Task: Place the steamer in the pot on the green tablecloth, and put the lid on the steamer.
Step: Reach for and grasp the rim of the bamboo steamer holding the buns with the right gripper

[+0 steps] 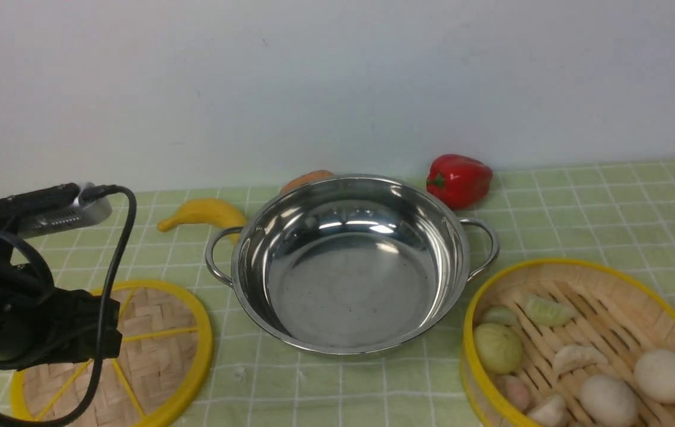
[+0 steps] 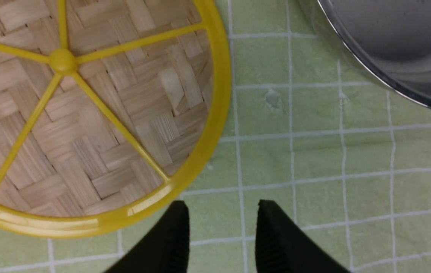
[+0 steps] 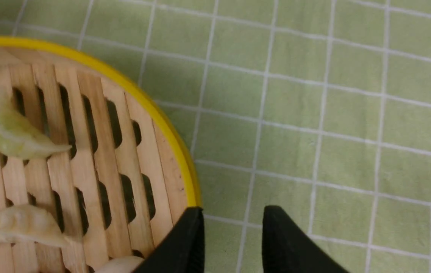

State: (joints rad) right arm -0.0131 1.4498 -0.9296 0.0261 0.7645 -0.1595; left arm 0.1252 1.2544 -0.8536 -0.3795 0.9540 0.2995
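The shiny steel pot [image 1: 349,279] stands empty mid-table on the green tablecloth [image 1: 580,201]. To its right sits the steamer [image 1: 610,284], a yellow-rimmed bamboo basket holding dumplings and buns. The flat woven lid [image 1: 153,332] lies to the pot's left. In the left wrist view my left gripper [image 2: 223,212] hovers open over bare cloth just beside the lid [image 2: 86,113], with the pot [image 2: 389,45] farther off. My right gripper [image 3: 234,216] is open too, one finger at the outer rim of the steamer [image 3: 162,159] and the other over cloth. Nothing is between either pair of fingers.
A banana [image 1: 204,212] lies behind the pot's left handle, and an orange vegetable [image 1: 308,178] peeks out behind the pot. A red bell pepper [image 1: 459,179] sits at the back right. A white wall closes off the back. My left arm's cable [image 1: 109,284] hangs over the lid.
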